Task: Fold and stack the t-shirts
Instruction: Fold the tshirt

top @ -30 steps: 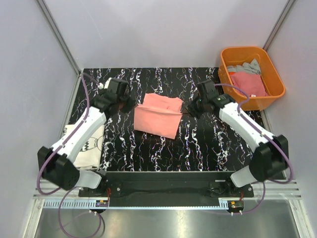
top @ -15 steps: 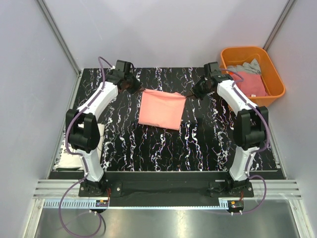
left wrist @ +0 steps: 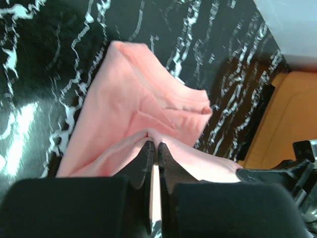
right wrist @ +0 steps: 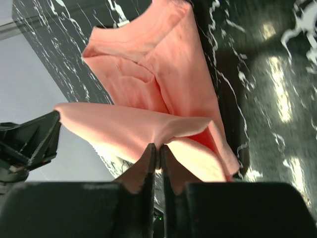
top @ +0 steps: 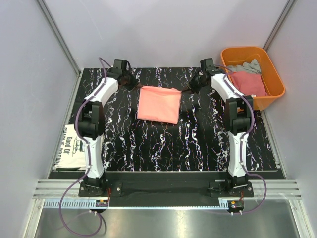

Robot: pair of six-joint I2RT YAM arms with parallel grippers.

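Observation:
The salmon-pink t-shirt [top: 158,104] lies folded at the far middle of the black marbled table [top: 198,139]. My left gripper [top: 137,86] is shut on its far left corner, and my right gripper [top: 184,89] is shut on its far right corner. The far edge is lifted a little and pulled taut between them. In the left wrist view the jaws [left wrist: 153,145] pinch a fold of pink cloth [left wrist: 133,104]. In the right wrist view the jaws [right wrist: 158,148] pinch the cloth [right wrist: 148,79] too. A folded white t-shirt with black lettering [top: 77,146] lies at the table's left edge.
An orange plastic tub [top: 270,62] stands at the far right of the table, holding a deeper pink t-shirt [top: 247,83] and a grey one [top: 245,68]. Both arms are stretched far forward along the table's sides. Grey walls enclose the table.
Both grippers have moved toward the far edge with the pink shirt's corners, carrying the top layer over. The shirt now lies flatter and farther back, and both arms are extended.

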